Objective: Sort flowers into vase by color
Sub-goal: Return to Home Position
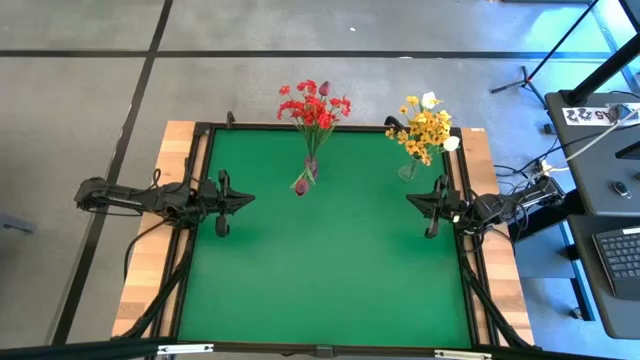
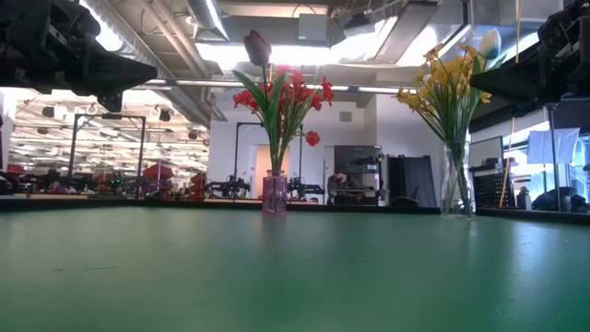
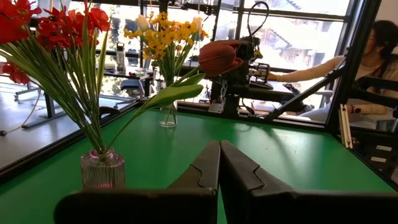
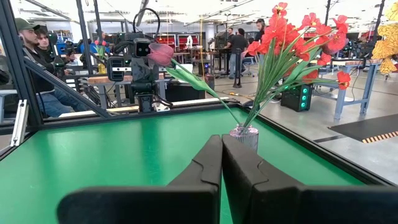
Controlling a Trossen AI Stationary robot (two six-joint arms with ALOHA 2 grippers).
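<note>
While left end effector (image 3: 219,148) and right end effector (image 4: 222,142) sit closed, red flowers (image 1: 315,108) fill pink vase (image 2: 274,195)

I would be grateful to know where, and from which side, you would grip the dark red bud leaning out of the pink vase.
I would grip the green stem below the dark red bud, jaws across it, coming from the open middle of the table. It slants out of the pink vase away from the red blossoms, so that stretch probably stands clear.

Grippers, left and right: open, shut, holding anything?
Left gripper: shut, holding nothing, parked left.
Right gripper: shut, holding nothing, parked right.
</note>
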